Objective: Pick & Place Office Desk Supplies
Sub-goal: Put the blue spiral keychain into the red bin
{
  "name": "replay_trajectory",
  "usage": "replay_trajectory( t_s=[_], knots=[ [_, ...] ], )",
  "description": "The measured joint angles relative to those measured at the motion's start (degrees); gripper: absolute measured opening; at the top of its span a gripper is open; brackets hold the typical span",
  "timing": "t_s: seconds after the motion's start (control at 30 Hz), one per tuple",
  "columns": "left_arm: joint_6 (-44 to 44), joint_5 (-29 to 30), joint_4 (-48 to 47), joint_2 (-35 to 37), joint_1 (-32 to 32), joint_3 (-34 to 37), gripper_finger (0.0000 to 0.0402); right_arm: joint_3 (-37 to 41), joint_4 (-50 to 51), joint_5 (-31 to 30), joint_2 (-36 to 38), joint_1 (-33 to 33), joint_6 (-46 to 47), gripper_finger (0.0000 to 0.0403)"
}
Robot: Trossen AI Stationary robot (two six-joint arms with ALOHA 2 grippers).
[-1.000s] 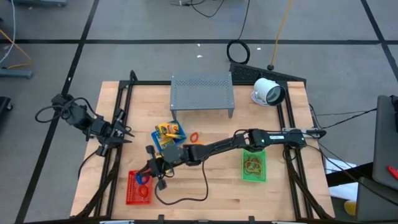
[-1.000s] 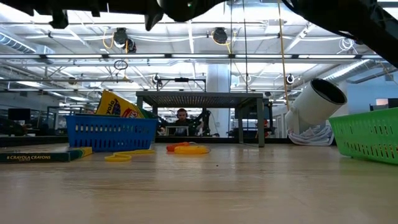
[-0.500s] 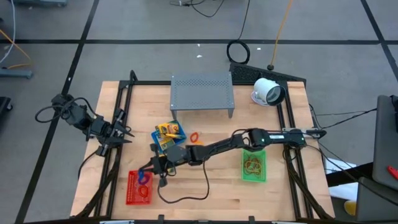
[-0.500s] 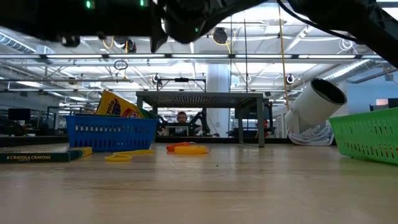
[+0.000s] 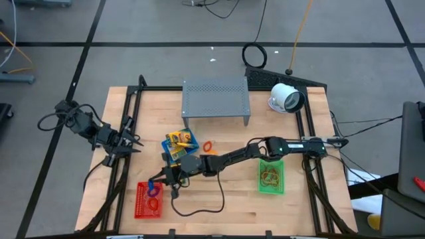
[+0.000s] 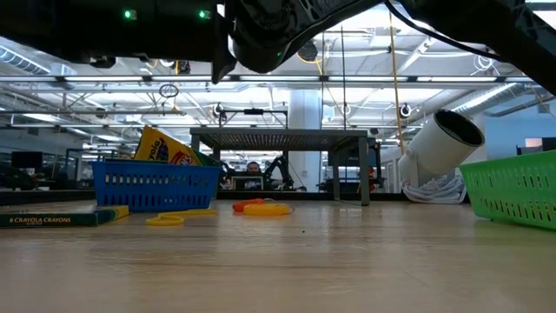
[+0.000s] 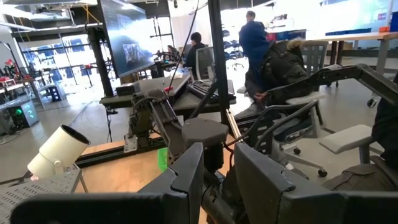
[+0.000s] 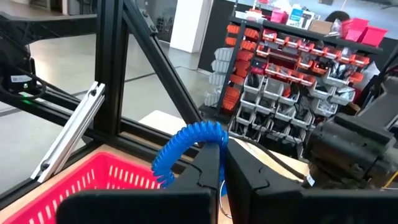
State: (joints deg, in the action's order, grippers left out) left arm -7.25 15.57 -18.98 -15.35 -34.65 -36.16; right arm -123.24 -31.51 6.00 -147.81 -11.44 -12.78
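The sorting looks partly done: the green basket (image 5: 271, 177) holds tan loops, the blue basket (image 5: 179, 144) a crayon pack (image 6: 162, 148), and the red basket (image 5: 147, 200) some bands. The right gripper (image 5: 159, 185) (fingers pinched on a blue rubber band (image 8: 183, 147)) hangs over the red basket's rim. An orange loop (image 5: 208, 145) and another crayon pack (image 6: 61, 216) remain on the table (image 5: 219, 199); the left gripper (image 5: 130, 141), narrowly parted, waits at the table's left edge.

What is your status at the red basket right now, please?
Right gripper shut on blue rubber band, over red basket. Left gripper waiting at table's left edge. Nothing blocking.
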Motion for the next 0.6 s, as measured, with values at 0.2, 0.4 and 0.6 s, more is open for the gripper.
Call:
replay_trajectory(
  t_s=[0.2, 0.4, 0.6],
  knots=[
    [0.00, 0.00, 0.00, 0.00, 0.00, 0.00, 0.0102, 0.00, -0.17, 0.00, 0.00, -0.02, 0.04, 0.0000],
    [0.00, 0.00, 0.00, 0.00, 0.00, 0.00, 0.0102, -0.11, -2.46, 0.03, -1.00, 0.00, 0.06, 0.0000],
    [-0.01, 0.00, 0.17, -0.14, 0.00, 0.00, 0.0102, -0.14, -5.39, 1.52, -2.51, -0.24, 0.26, 0.0000]
  ],
)
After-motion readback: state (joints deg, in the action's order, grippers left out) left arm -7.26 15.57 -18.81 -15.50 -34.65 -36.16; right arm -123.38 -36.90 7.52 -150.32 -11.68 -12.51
